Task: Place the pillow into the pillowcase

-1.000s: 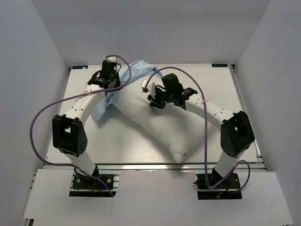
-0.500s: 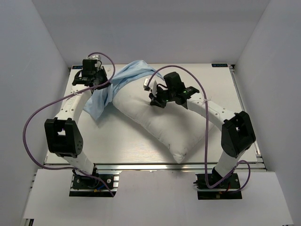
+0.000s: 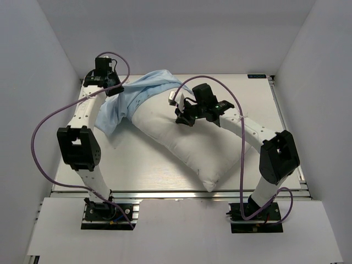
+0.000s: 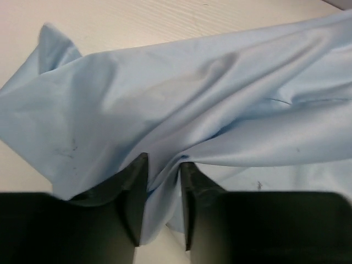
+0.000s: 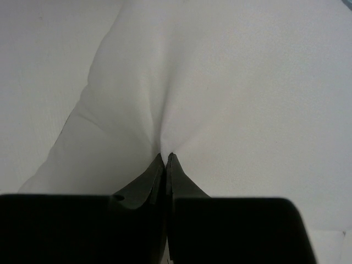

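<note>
Left gripper (image 4: 164, 162): I find the jaws standing a little apart, with a fold of the pillowcase (image 4: 165, 93) running down through the gap. Creases in the cloth run together at the fingertips. I cannot tell from the wrist view whether the pads press on the fold.

Right gripper (image 5: 166, 157): I find the jaws brought together on a pinch of the pillow (image 5: 220, 82). The cover puckers into a crease that ends right at the tips.

Outward from the left fingers, the blue cloth spreads up and across the wrist view in loose folds, with bare table (image 4: 165, 22) along the upper edge. In the top view this gripper sits at the upper left of the frame. The pillowcase runs rightward from it and covers the upper left end of the pillow. I cannot tell whether that end is inside the cloth or only under it. Part of the cloth lies on the table to the left of the pillow.

The pillow lies slantwise across the middle of the frame, from upper centre down to a corner at lower right of centre, near the lower table edge. The right gripper is near its middle, with bare pillow between the gripper and the blue cloth. Most of the pillow is uncovered.
</note>
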Tool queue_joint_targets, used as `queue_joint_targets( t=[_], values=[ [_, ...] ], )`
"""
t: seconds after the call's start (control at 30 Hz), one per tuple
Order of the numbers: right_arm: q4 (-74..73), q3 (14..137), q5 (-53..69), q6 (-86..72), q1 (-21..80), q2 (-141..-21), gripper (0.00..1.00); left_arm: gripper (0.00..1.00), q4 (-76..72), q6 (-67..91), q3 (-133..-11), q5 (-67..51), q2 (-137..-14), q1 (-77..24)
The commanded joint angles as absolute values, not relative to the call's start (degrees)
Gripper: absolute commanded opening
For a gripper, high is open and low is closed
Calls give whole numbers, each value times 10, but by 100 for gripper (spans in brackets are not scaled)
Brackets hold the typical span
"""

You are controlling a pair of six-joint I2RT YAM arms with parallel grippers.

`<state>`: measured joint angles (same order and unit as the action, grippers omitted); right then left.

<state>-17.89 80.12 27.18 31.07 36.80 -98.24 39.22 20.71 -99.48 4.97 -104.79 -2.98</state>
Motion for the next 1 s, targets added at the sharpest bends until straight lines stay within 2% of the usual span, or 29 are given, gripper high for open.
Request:
queue_joint_targets(
  t=[0.0,0.07,0.1,0.13,0.17,0.2,0.23,0.33,0.43,0.47,0.6,0.63,0.7,0.77,0.97],
  values=[
    [-211,803,279,310,367,-963,4,43,460,232,-1053,102,-1058,-17],
    [-210,804,278,309,367,-962,4,58,465,238,-1037,81,-1044,-17],
    [-211,804,278,309,367,-962,4,58,438,238,-1017,68,-1011,-17],
    [-210,804,279,307,367,-962,4,73,418,236,-993,53,-987,-17],
    [-210,805,279,305,367,-964,4,75,392,234,-964,13,-961,-17],
    [-210,807,281,303,367,-965,4,89,334,232,-904,-12,-905,-18],
    [-210,808,282,302,367,-968,4,92,308,231,-876,-42,-878,-18],
    [-209,814,281,300,367,-974,4,92,245,231,-803,-124,-807,-23],
    [-212,821,281,299,367,-979,4,86,232,219,-778,-166,-779,-43],
    [-212,823,281,299,367,-981,4,78,227,212,-772,-170,-773,-48],
    [-217,825,280,297,367,-983,3,58,207,207,-744,-206,-777,-75],
    [-217,823,280,295,367,-983,3,56,212,204,-746,-206,-784,-82],
    [-217,821,279,294,367,-981,3,57,221,191,-751,-199,-811,-102],
    [-215,814,279,294,367,-976,3,65,233,172,-770,-150,-837,-123],
    [-213,804,279,287,367,-972,2,70,286,150,-833,-45,-906,-139]
  ],
)
